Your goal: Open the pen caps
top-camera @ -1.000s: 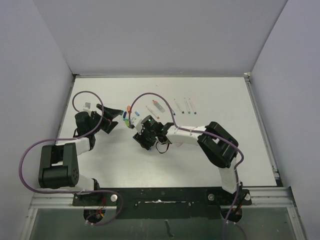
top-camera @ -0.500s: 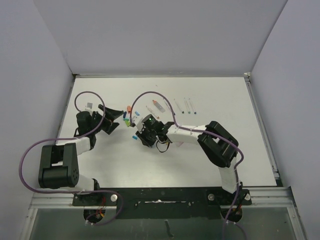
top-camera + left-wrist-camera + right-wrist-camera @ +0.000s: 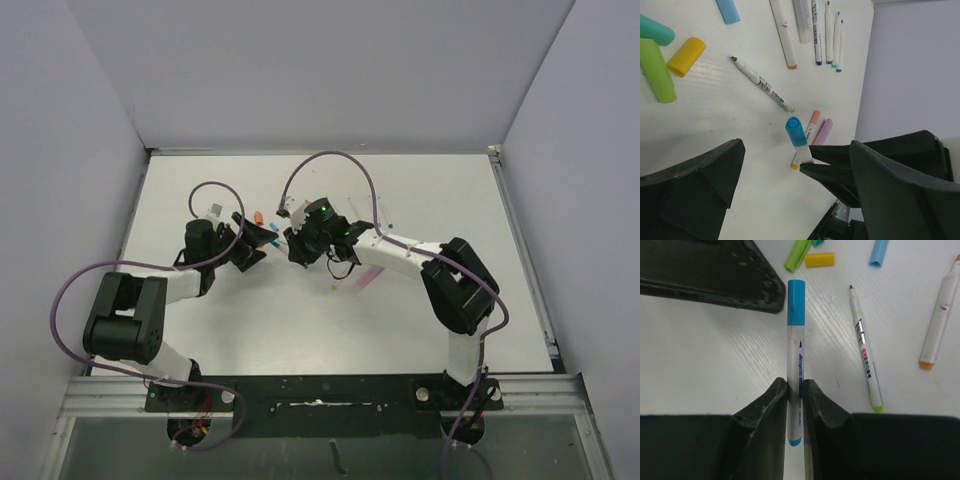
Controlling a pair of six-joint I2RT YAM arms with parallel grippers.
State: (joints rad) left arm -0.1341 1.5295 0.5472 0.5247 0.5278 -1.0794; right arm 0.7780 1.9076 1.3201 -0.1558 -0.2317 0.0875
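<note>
Several coloured plastic caps (image 3: 686, 56) are already off; a blue-capped thin white pen (image 3: 795, 340) is gripped by the right pincer (image 3: 795, 385), while the left pincer (image 3: 797, 165) is held open.

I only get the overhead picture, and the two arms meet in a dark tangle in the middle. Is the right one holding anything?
Observer: Yes. Its wrist camera shows the right tool shut on the barrel of a white pen.
Operator: Is there a cap on that pen?
Observer: Yes, a blue cap sits on the end that points away from the tool.
Operator: And what is the left one doing?
Observer: The left tool is open, with that cap in the gap between its two sides, not touching either.
</note>
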